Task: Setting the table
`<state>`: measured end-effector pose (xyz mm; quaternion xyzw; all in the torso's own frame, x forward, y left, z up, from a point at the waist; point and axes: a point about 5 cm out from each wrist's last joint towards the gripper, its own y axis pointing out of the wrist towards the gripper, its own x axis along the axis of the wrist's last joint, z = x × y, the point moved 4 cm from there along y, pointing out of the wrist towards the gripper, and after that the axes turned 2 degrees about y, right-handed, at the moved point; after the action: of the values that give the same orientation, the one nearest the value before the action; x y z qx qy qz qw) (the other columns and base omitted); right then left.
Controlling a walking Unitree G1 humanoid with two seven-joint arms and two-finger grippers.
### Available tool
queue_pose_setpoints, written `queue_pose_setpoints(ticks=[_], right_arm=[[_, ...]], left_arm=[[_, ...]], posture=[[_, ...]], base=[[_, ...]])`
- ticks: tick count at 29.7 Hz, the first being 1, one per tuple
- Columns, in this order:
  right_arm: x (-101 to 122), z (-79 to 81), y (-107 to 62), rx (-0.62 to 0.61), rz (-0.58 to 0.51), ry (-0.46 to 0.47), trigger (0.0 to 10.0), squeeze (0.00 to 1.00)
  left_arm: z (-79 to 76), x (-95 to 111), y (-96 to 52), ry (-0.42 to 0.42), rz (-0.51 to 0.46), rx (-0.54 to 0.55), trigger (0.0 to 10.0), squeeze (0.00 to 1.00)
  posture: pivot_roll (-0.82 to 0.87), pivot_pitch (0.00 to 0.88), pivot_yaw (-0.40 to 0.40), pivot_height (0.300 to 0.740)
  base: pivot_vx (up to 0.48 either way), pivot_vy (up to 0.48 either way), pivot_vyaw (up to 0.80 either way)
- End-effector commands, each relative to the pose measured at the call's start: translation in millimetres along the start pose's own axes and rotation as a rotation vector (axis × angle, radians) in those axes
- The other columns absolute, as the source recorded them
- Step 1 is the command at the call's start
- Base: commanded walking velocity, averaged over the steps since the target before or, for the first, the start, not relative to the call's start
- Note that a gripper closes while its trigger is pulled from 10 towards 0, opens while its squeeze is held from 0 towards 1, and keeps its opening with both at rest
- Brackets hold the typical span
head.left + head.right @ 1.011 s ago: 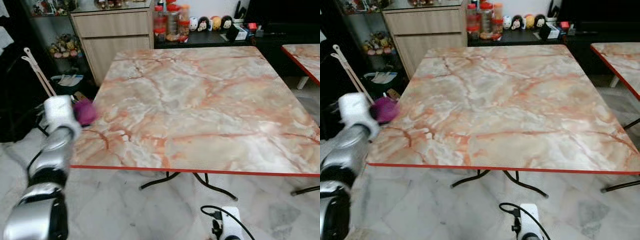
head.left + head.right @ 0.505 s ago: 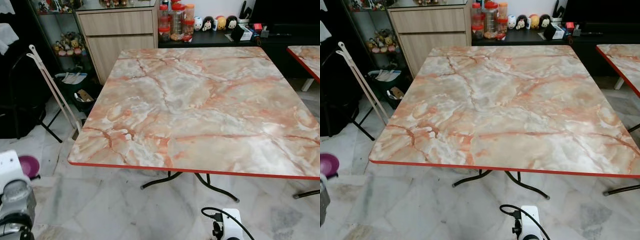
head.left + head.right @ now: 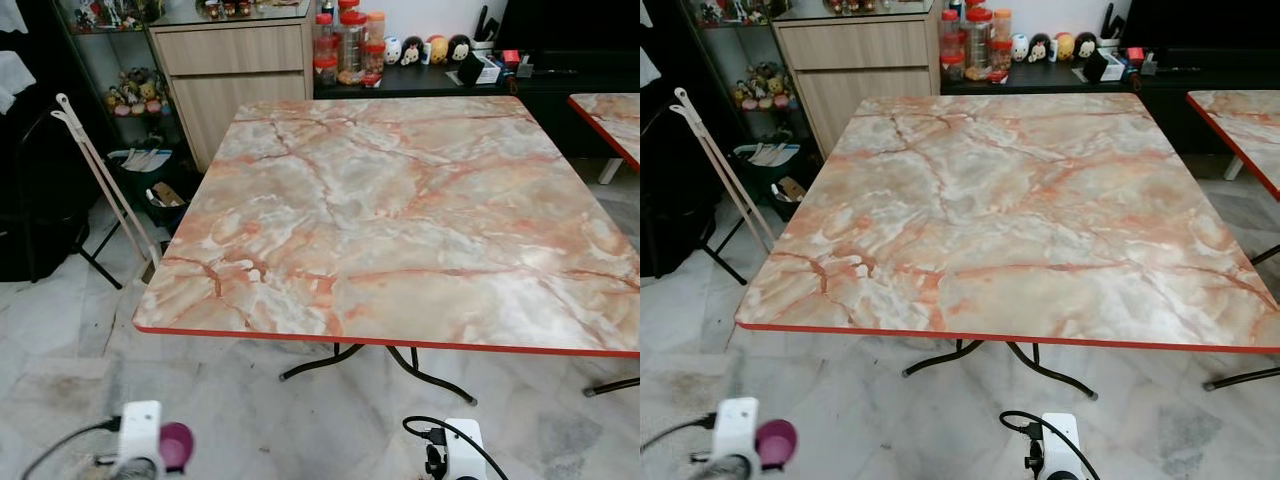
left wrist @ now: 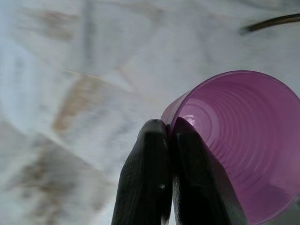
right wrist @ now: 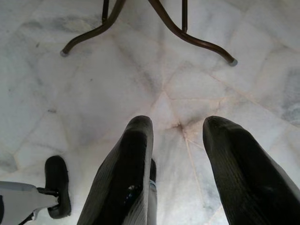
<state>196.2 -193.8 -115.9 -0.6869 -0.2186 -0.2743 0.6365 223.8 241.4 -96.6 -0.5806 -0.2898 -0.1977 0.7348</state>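
My left gripper (image 4: 171,136) pinches the rim of a purple cup (image 4: 243,140), one finger inside the wall and one outside. It hangs low over the pale marble floor (image 3: 250,420), in front of the table's near left corner. My right gripper (image 5: 180,136) hangs idle, fingers spread wide. The marble-patterned table (image 3: 400,210) stands ahead, red-edged.
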Motion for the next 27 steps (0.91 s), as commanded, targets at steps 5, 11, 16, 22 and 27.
queue_pose_setpoints(ticks=[5, 11, 16, 22, 27], right_arm=[[1.8, -1.5, 0.3, -0.002, -0.007, 0.021, 10.0, 0.00], [4.9, -1.9, 1.2, -0.004, -0.012, 0.038, 10.0, 0.00], [9.1, -3.6, 2.1, -0.010, -0.024, 0.048, 10.0, 0.00], [6.5, -6.3, 1.4, -0.019, -0.017, 0.065, 10.0, 0.00], [4.9, -6.8, 0.6, -0.012, -0.019, 0.088, 10.0, 0.00]], left_arm=[[-4.3, 16.4, 1.5, -0.180, -0.066, -0.015, 10.0, 0.00], [-11.3, 13.6, 0.9, -0.159, -0.057, -0.024, 10.0, 0.00], [-20.9, 8.3, -0.1, -0.159, -0.038, -0.036, 10.0, 0.00], [-25.7, 7.7, -0.5, -0.130, -0.034, -0.052, 10.0, 0.00], [-22.9, 9.0, -0.1, -0.138, -0.038, -0.041, 10.0, 0.00]], posture=[[-0.03, 0.000, 0.030, 0.740], [-0.03, 0.000, 0.024, 0.740], [-0.06, 0.000, 0.029, 0.740], [-0.06, 0.000, 0.027, 0.740], [-0.06, 0.000, 0.025, 0.740]], base=[[0.000, 0.000, 0.00], [0.000, 0.000, 0.00], [0.000, -0.193, 0.00], [0.000, -0.383, 0.00], [0.000, -0.421, 0.00]])
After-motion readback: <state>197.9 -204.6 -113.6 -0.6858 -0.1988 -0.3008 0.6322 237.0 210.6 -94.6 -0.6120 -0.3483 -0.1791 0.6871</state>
